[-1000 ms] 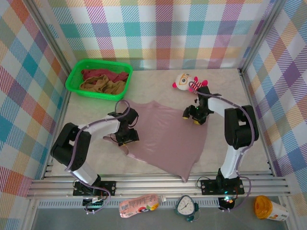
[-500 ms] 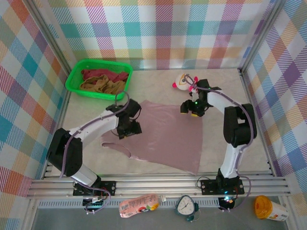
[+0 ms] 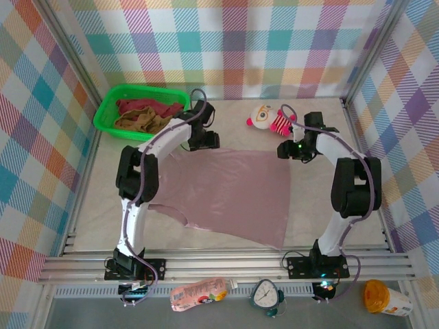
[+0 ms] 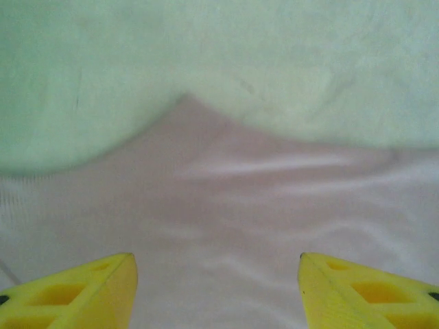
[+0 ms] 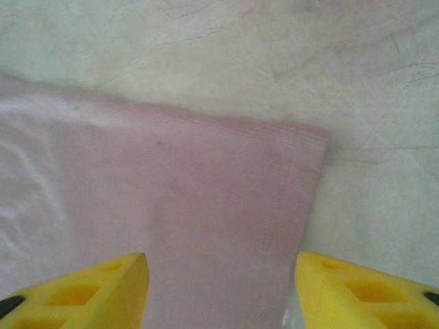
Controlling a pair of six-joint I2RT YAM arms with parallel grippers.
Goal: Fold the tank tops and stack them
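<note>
The mauve-pink tank top point(image 3: 233, 192) lies spread flat in the middle of the table. My left gripper point(image 3: 204, 140) hovers over its far left corner, jaws open, with the cloth's peak point(image 4: 188, 103) ahead of the yellow fingertips point(image 4: 103, 288). Over the far right corner point(image 5: 312, 133) my right gripper point(image 3: 295, 149) stands open too, the hem lying flat ahead of its fingertips point(image 5: 343, 284). A tan-brown tank top point(image 3: 147, 123) and a maroon-red one point(image 3: 144, 105) lie bunched in the green basket point(image 3: 106, 123).
A striped plush toy point(image 3: 269, 118) lies just behind the right gripper. The basket sits at the far left by the checked wall. Off the table's near rail lie a pouch point(image 3: 199, 293), a small clock point(image 3: 267, 295) and an orange-lidded jar point(image 3: 385, 296).
Both grippers have moved toward the far side, the left far more, and now hover over the mauve-pink top's far edge. The cloth now lies wider and flatter.
</note>
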